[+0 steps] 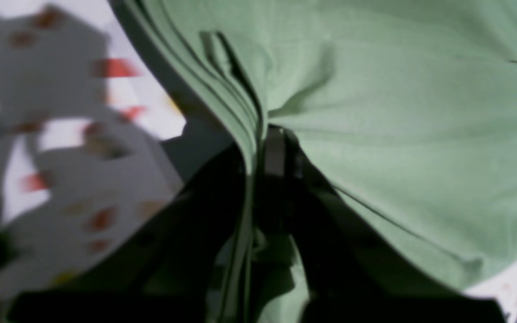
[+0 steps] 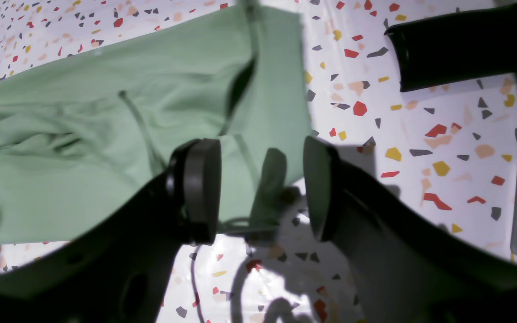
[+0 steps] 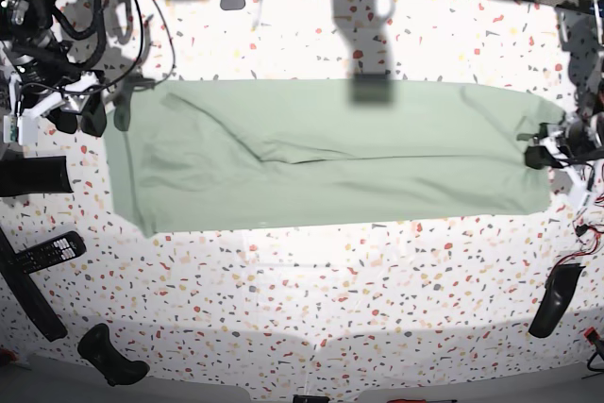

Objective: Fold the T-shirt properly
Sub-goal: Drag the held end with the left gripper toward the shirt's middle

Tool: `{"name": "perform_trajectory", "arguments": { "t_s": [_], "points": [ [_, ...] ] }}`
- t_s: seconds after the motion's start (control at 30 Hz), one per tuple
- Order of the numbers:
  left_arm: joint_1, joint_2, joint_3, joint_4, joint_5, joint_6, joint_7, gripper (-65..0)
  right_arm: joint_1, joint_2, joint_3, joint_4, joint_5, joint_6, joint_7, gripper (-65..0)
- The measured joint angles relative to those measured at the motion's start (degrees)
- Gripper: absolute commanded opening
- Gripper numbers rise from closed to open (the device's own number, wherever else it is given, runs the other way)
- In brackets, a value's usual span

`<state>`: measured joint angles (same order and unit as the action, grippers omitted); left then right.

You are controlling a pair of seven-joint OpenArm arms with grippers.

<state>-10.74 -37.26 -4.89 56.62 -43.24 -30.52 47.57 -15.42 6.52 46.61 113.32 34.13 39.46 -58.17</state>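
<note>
On the speckled table (image 3: 311,280) the T-shirt (image 3: 330,153) lies stretched out as a long folded band. Left gripper (image 1: 263,148) has its jaws pinched tight on the shirt's layered edge at one end. Right gripper (image 2: 262,188) jaws part open over the other end's edge, gripping nothing.

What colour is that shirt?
The T-shirt is plain pale sage green, clearest in the base view.

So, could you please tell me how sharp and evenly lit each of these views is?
Left wrist: soft and blurred, the T-shirt close up. Right wrist: fairly sharp, hard shadows on the table. Base: fisheye bend, bright centre, dark corners.
</note>
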Motion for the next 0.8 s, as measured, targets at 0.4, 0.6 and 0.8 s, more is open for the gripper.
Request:
{"name": "perform_trajectory", "arguments": {
  "t_s": [0.4,0.6,0.8],
  "points": [
    [-1.9,-0.2,0.1,13.0,-0.1,6.0,5.9,-65.0,0.0,0.0,0.0,0.0,0.0,0.0,0.0,-36.0],
    [1.1,2.6,0.0,22.2,0.5,8.5,6.9,-65.0,0.0,0.0,0.0,0.0,0.0,0.0,0.0,-36.0],
    [5.7,10.9,0.1,27.6,0.7,8.5,9.5,-65.0,0.0,0.0,0.0,0.0,0.0,0.0,0.0,-36.0]
  ]
}}
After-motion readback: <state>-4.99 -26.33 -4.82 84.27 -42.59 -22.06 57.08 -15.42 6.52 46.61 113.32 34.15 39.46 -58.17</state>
